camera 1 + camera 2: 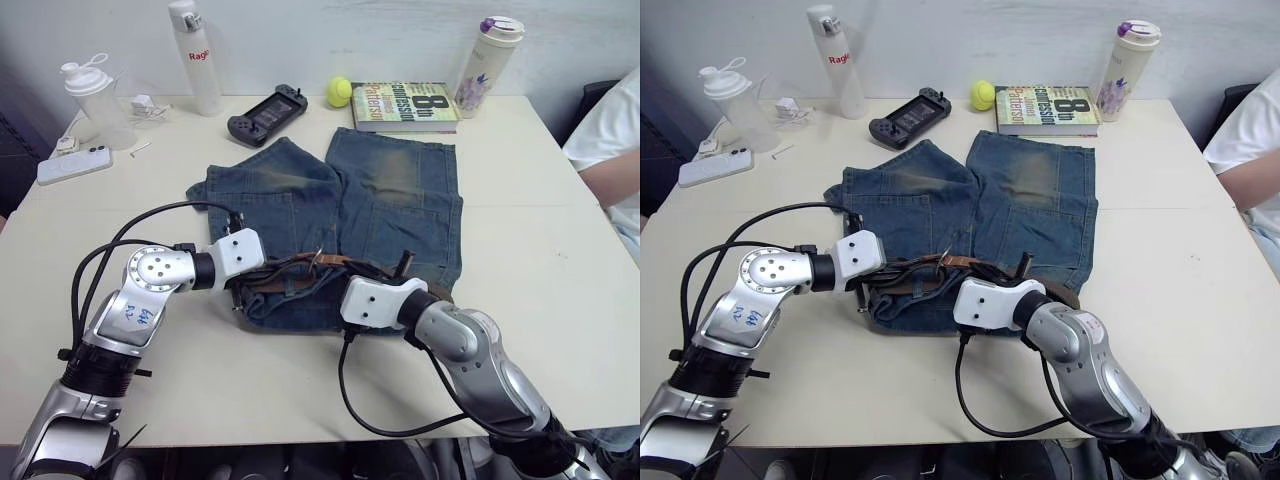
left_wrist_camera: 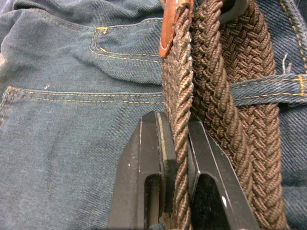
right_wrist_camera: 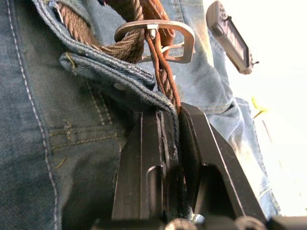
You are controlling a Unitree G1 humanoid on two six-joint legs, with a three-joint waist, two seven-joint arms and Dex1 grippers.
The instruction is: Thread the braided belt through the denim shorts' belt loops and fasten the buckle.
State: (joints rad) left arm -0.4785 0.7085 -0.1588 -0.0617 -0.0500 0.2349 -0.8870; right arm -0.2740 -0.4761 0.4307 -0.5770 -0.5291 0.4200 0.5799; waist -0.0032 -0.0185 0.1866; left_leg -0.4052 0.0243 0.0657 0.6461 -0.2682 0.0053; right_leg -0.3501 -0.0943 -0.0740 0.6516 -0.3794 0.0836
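Note:
The denim shorts (image 1: pixel 400 200) lie flat mid-table with the waistband toward me. The braided belt (image 1: pixel 300 265) runs along that waistband, doubled over itself. My left gripper (image 2: pixel 178 120) is shut on one brown woven strand of the belt (image 2: pixel 216 72), just short of its tan leather tip (image 2: pixel 170 24). Beside it the other strand passes under a belt loop (image 2: pixel 268 88). My right gripper (image 3: pixel 170 112) is shut on the belt together with a fold of the waistband, just below the metal buckle (image 3: pixel 156 33), whose prong rests on the strap.
Along the far edge stand a shaker bottle (image 1: pixel 95 100), a white bottle (image 1: pixel 197 55), a game controller (image 1: pixel 266 113), a yellow ball (image 1: pixel 339 92), a book (image 1: pixel 405 105) and a flowered tumbler (image 1: pixel 487 65). A phone (image 1: pixel 75 165) lies far left. A person's sleeve (image 1: pixel 610 130) shows at the right.

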